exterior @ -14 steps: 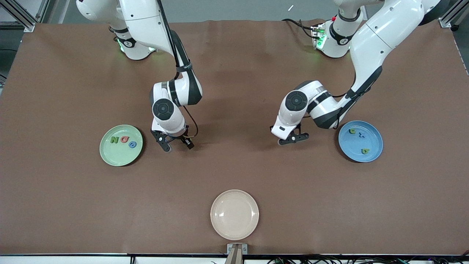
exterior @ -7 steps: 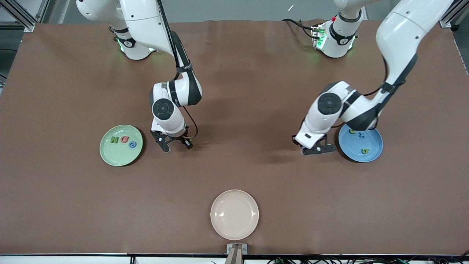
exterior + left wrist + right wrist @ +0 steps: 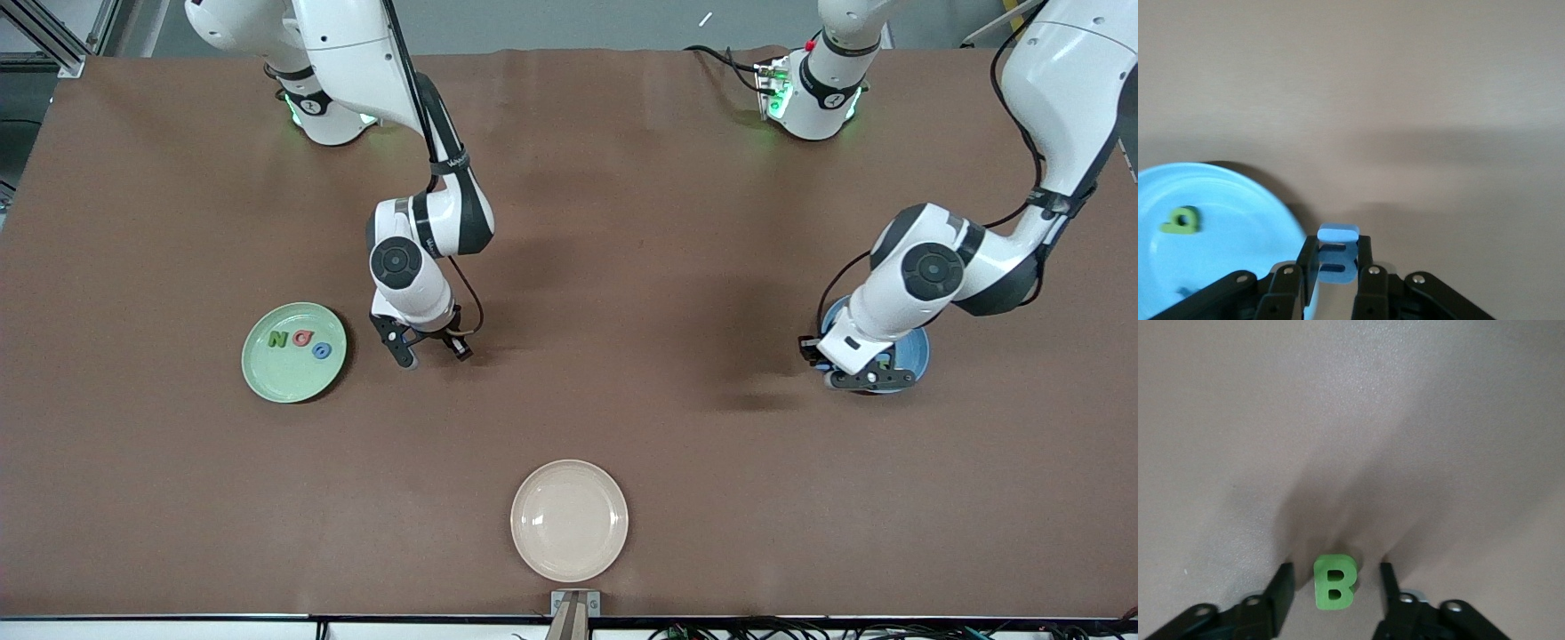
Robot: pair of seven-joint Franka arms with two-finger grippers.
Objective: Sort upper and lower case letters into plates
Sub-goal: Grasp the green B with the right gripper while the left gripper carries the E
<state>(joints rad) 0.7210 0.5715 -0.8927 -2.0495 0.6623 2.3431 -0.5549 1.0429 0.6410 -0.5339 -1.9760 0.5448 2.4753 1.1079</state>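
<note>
My left gripper hangs over the rim of the blue plate and hides most of it in the front view. In the left wrist view this gripper is shut on a small blue letter. The blue plate beside it holds a green letter. My right gripper is low over the table beside the pale green plate. Its fingers stand open around a green letter B, with a gap on each side. That plate holds a green N, a pink letter and a blue letter.
A cream plate with nothing in it sits near the table's edge closest to the front camera, midway between the arms. Brown matting covers the whole table.
The left arm has swung from the middle of the table toward its own end, carrying the blue letter to the blue plate's rim. The right arm has hardly moved.
</note>
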